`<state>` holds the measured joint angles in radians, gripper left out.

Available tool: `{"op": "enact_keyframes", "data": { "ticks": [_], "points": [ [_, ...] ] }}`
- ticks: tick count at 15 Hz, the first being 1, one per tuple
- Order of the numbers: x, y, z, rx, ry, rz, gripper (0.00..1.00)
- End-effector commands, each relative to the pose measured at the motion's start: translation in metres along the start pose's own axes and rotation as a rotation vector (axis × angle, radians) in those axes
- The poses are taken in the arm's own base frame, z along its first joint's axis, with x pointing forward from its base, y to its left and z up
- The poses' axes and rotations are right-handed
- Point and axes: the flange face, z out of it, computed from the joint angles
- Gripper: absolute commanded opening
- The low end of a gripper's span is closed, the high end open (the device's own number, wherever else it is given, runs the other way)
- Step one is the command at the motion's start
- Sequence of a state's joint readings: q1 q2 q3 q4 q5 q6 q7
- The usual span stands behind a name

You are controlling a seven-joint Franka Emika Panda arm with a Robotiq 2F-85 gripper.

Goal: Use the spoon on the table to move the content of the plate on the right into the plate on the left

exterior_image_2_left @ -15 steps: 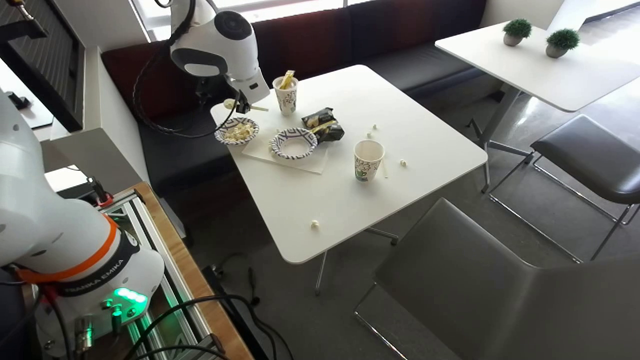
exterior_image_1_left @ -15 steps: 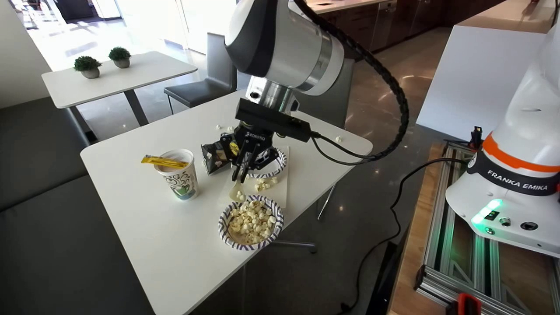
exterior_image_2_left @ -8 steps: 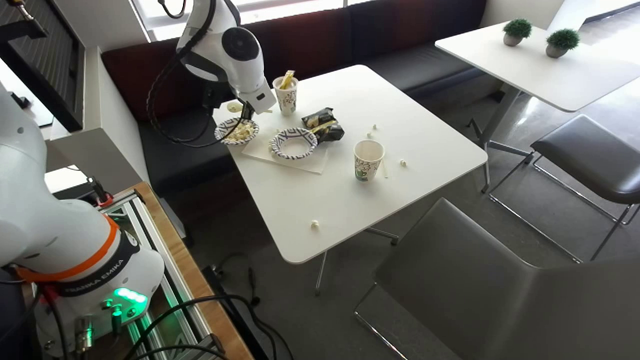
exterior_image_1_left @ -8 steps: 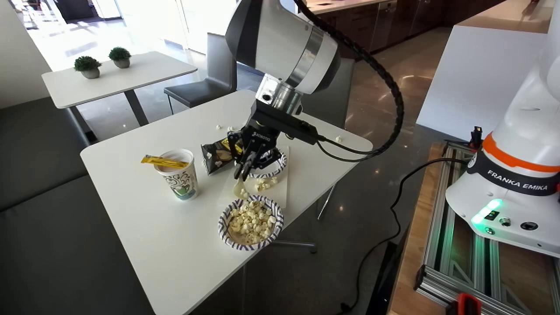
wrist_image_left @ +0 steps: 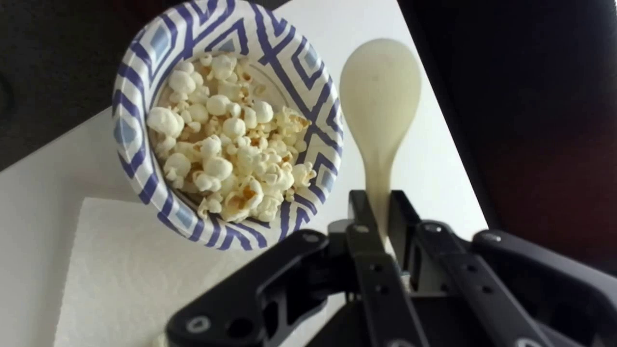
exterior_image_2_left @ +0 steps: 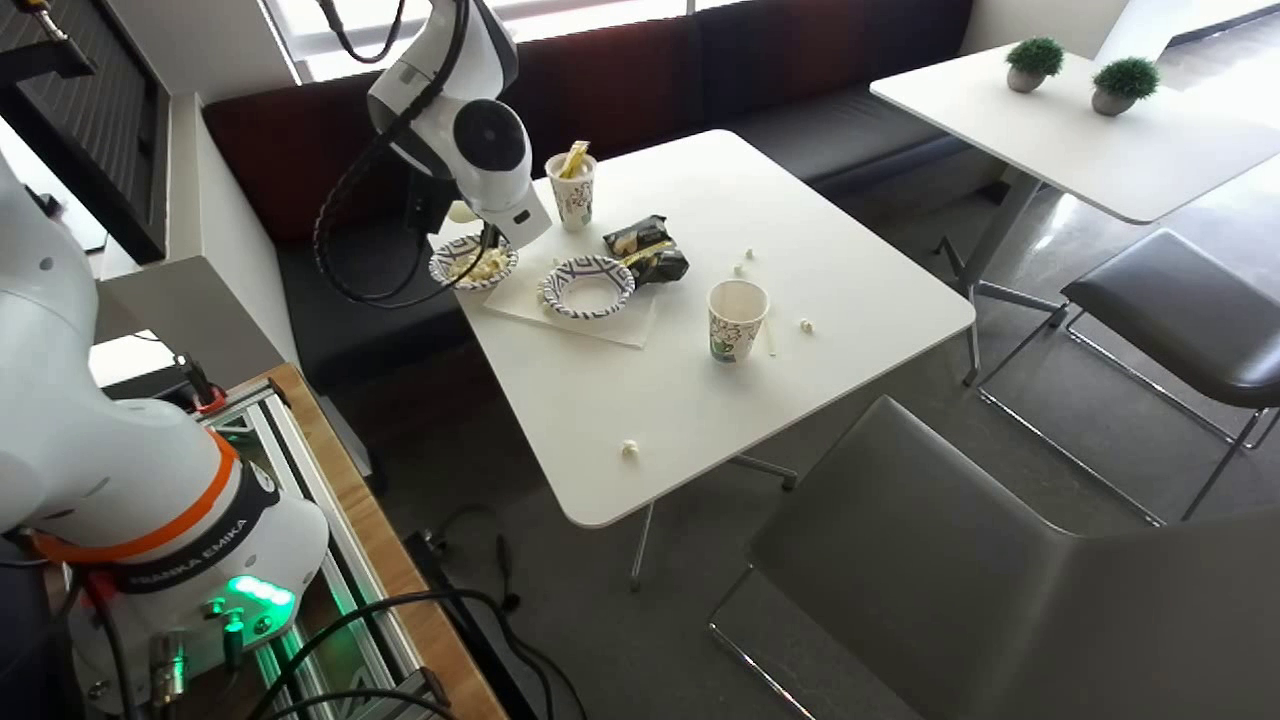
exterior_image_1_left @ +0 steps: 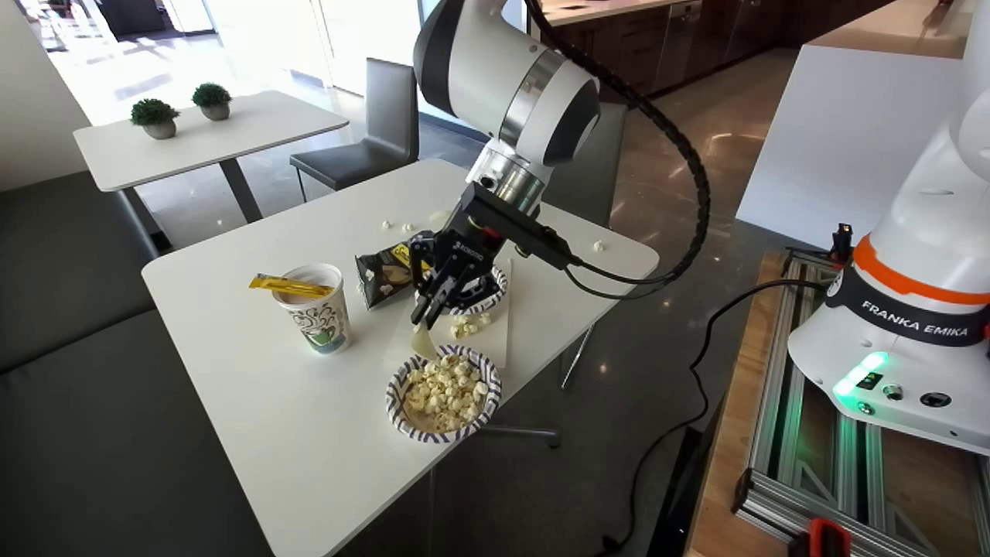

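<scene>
My gripper [exterior_image_1_left: 423, 316] is shut on the handle of a cream spoon [exterior_image_1_left: 421, 343]; the wrist view shows the handle between the fingers [wrist_image_left: 383, 205]. The spoon's head [wrist_image_left: 381, 91] is beside the popcorn plate, above the table, and shows no popcorn on it. It also shows in an exterior view [exterior_image_2_left: 461, 211]. The deep plate with a purple and white pattern [exterior_image_1_left: 396, 406] holds a heap of popcorn [wrist_image_left: 226, 144]; its rim also shows in the wrist view [wrist_image_left: 320, 96]. A like plate [exterior_image_2_left: 588, 308] looks empty and is partly behind the gripper in an exterior view [exterior_image_1_left: 495, 292].
A paper cup with yellow packets [exterior_image_1_left: 323, 321] and a black snack bag [exterior_image_1_left: 379, 280] stand near the gripper. A second cup [exterior_image_2_left: 735, 325] stands farther off. A napkin [exterior_image_2_left: 620, 328] lies under the empty plate, with loose popcorn [exterior_image_1_left: 465, 326] on it.
My gripper and wrist have tilted, and the spoon's head has tilted slightly. Popcorn seen at the spoon's head earlier no longer shows on it. The plates have not moved.
</scene>
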<state>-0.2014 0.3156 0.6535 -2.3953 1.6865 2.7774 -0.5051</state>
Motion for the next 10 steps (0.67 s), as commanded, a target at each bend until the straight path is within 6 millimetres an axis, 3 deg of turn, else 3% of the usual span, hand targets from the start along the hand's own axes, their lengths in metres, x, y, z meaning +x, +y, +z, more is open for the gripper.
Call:
{"op": "enact_keyframes", "data": {
  "ticks": [1,7,10],
  "points": [
    [-0.002,0.009,0.007,0.0,0.022,-0.001,0.03],
    [-0.022,-0.024,-0.016,-0.153,0.253,-0.06,0.03],
    [-0.026,-0.011,-0.018,-0.248,0.387,-0.042,0.03]
  ]
}}
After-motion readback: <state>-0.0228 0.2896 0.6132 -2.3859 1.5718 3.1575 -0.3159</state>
